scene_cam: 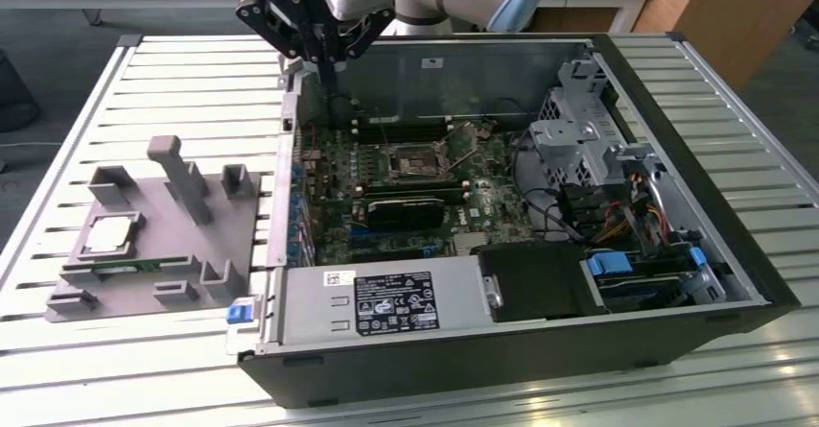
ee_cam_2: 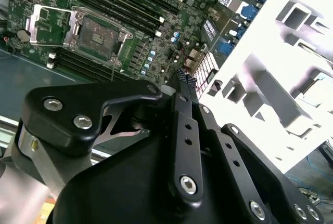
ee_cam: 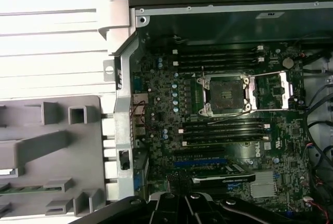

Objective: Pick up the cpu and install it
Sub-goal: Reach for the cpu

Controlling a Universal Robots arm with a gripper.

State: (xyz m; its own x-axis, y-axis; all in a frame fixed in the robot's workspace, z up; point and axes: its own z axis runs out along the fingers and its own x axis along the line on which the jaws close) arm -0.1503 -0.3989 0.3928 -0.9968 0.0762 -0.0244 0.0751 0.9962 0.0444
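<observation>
Hand (scene_cam: 330,62), clenched and empty, hangs over the computer case (scene_cam: 512,365) — the cpu (scene_cam: 113,233) rests seated in its grey fixture (scene_cam: 186,254), the socket (ee_cam: 225,95) uncovered to receive it.

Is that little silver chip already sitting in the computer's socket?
No, the cpu lies on the grey fixture outside the computer case, and the socket on the board stands open and empty.

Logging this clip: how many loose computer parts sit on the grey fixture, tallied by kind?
cpu: 1
memory stick: 1
Total: 2, both resting on the grey fixture
</observation>
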